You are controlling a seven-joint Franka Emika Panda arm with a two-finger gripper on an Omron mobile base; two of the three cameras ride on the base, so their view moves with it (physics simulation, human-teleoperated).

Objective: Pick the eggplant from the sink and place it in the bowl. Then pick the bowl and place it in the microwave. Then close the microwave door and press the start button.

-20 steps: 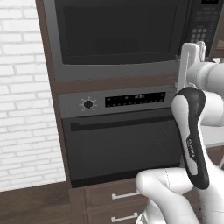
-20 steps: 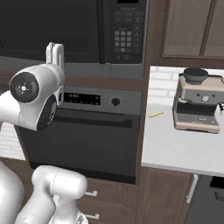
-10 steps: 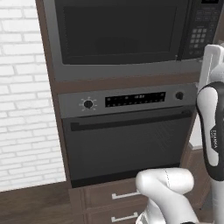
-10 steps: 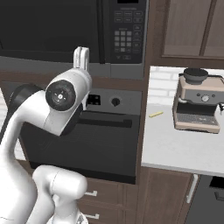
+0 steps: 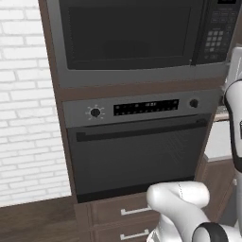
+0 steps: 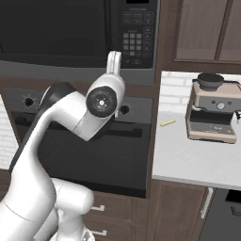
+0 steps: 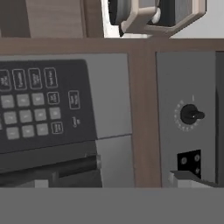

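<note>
Tool (image 6: 113, 61) is raised in front of the microwave (image 5: 137, 38), near its keypad (image 6: 136, 40). Microwave door (image 5: 127, 35) sits shut. Tool jaws spread wide, holding nothing.

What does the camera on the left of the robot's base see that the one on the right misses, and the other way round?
Left base view alone: most of the white brick wall beside the cabinet. Right base view alone: an espresso machine on the white counter, with a small yellow item lying near it. Both share the microwave with its door shut, its keypad, and the wall oven underneath.
</note>
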